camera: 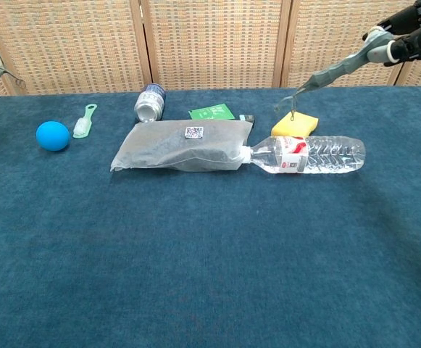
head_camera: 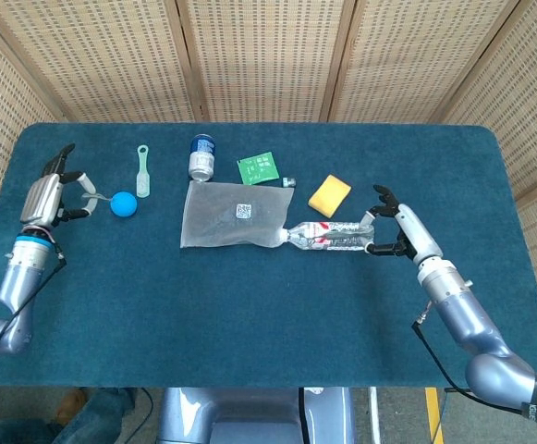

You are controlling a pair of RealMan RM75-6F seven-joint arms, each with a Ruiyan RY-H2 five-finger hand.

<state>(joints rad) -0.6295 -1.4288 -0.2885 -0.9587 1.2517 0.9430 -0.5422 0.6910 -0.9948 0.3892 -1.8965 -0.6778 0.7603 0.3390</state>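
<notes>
only head view shows left hand (head_camera: 50,192) whole.

You see a clear, glossy plastic bottle (head_camera: 335,238) lying against a translucent, matt grey bag (head_camera: 236,215), both on a matt, napped teal cloth table (head_camera: 268,324). The sponge (head_camera: 328,195) looks porous and dull, the ball (head_camera: 123,203) smooth and matt. Your hands (head_camera: 399,229) (head_camera: 51,196) show satin metal with black fingers.
</notes>
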